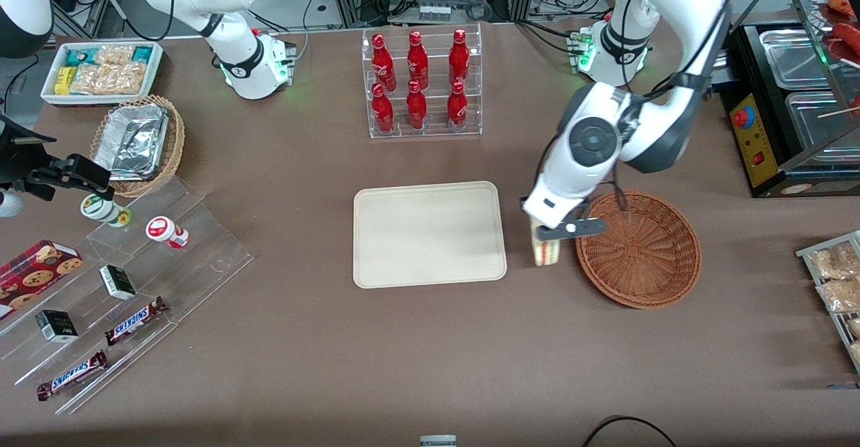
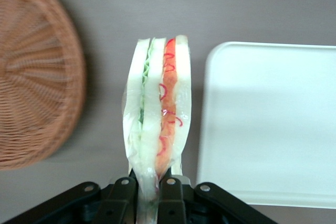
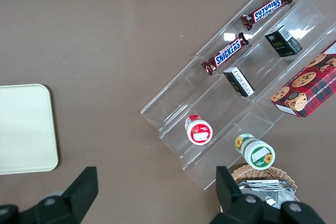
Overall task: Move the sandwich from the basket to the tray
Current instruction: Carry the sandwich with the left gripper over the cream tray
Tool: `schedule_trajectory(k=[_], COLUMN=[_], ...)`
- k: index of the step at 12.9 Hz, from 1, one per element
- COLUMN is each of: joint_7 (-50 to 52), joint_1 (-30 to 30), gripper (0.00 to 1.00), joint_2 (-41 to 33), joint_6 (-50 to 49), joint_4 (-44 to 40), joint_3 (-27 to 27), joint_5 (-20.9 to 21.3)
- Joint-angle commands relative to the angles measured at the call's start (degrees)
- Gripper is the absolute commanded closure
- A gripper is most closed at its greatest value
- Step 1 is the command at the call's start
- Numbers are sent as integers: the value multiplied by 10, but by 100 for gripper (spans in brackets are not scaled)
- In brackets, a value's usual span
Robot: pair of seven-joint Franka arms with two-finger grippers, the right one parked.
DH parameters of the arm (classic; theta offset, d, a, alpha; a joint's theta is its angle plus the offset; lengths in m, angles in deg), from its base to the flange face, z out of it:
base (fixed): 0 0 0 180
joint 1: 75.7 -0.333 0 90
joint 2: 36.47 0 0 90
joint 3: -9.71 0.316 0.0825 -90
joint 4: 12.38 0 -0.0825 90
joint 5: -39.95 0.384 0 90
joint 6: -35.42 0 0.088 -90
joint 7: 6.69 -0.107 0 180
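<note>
My left gripper (image 1: 541,232) is shut on the sandwich (image 1: 545,251), a clear-wrapped white wedge with red and green filling, and holds it over the table between the basket and the tray. In the left wrist view the black fingers (image 2: 170,195) pinch the wrapped tip of the sandwich (image 2: 160,111). The reddish-brown wicker basket (image 1: 638,249) holds nothing visible and shows in the wrist view too (image 2: 37,72). The cream tray (image 1: 428,233) lies flat beside the sandwich, toward the parked arm's end, also in the wrist view (image 2: 268,124).
A clear rack of red bottles (image 1: 422,84) stands farther from the camera than the tray. A clear stepped shelf with snack bars and cups (image 1: 127,286), a tan foil-tray basket (image 1: 139,143) and a white snack bin (image 1: 101,70) lie toward the parked arm's end. A metal warmer (image 1: 793,97) stands at the working arm's end.
</note>
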Motion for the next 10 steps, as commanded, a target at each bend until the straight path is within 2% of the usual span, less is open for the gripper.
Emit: schedule_trajectory(k=[1, 6, 10], joint_7=[65, 138, 148], joint_1=[57, 140, 169], gripper=[100, 100, 100], joint_2=[86, 200, 268], joint_6=[-18, -25, -57], joint_4=[-101, -228, -319], joint_3=[3, 5, 6], joint_5=[4, 8, 5])
